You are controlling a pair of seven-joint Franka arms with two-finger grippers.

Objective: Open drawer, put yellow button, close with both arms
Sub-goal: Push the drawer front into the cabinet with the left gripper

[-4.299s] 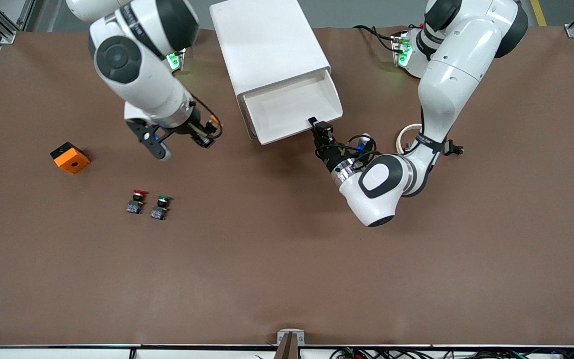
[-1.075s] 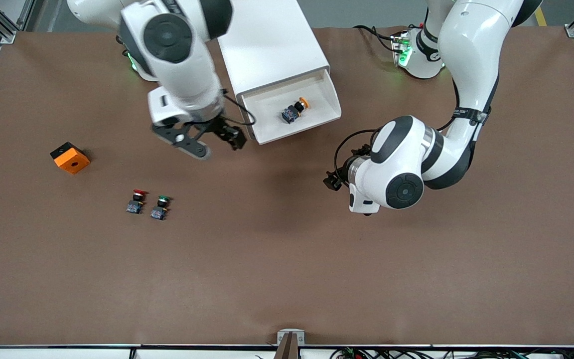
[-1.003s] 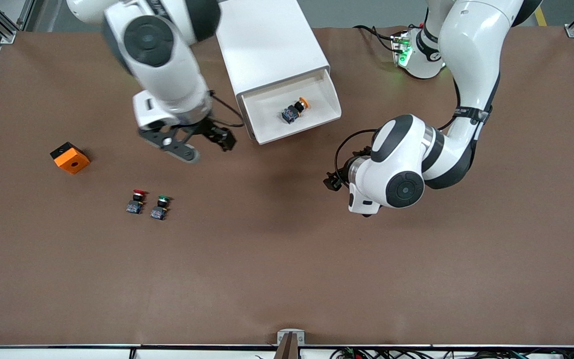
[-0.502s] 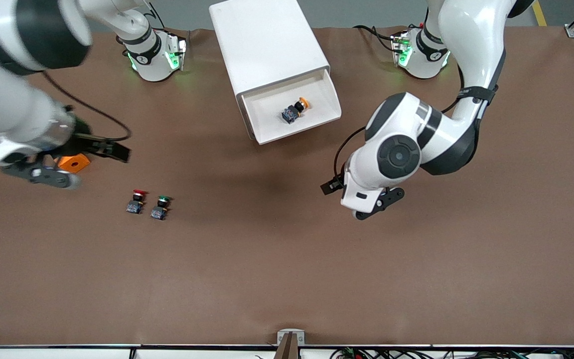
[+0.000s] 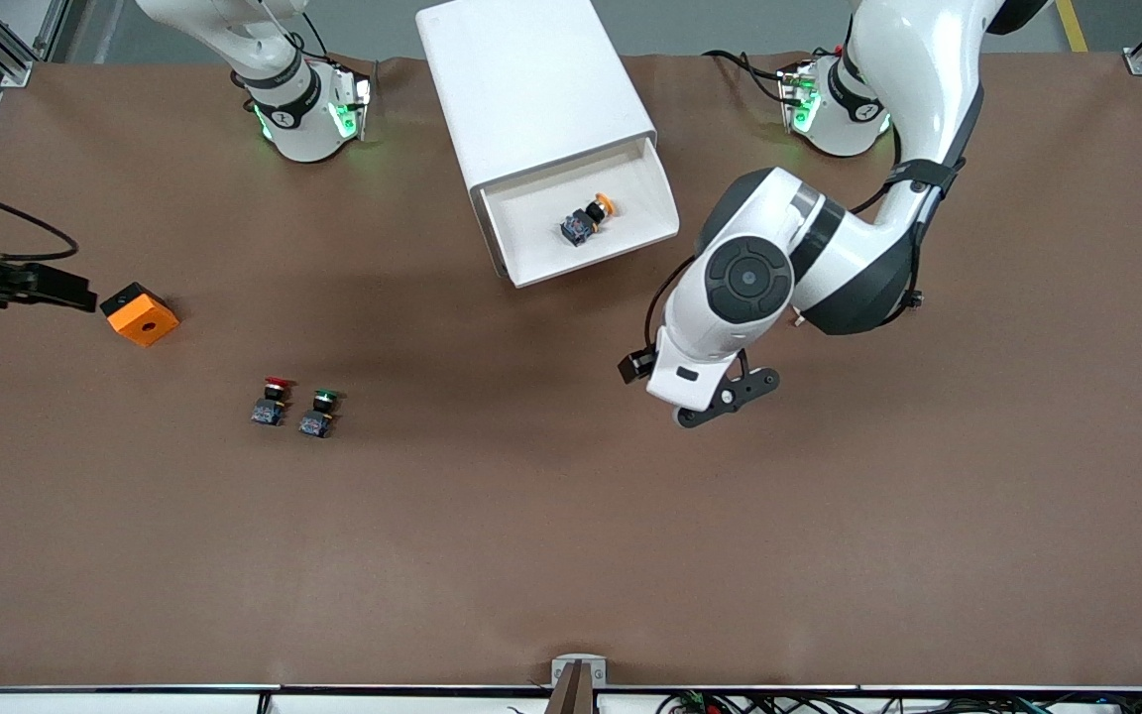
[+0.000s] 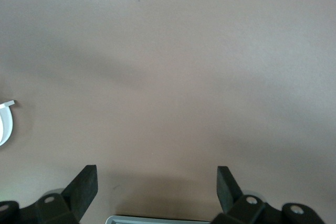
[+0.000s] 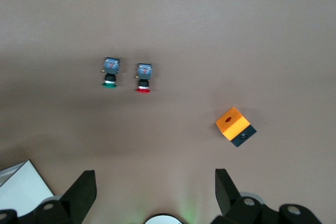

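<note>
The left gripper (image 6: 155, 192) hangs over bare table (image 5: 571, 555), nearer the camera than the drawer (image 5: 581, 213). Its fingers are wide apart and hold nothing. A moment ago it was a bit farther from the drawer. The right gripper (image 7: 155, 192) has swung away from the drawer, out to the right arm's end, high up. Its fingers are wide apart and empty too. The yellow button (image 5: 588, 218) now lies in the open drawer. It lies on its side, slanted, its yellow cap pointing toward the cabinet (image 5: 531, 94). I think only closing is left.
</note>
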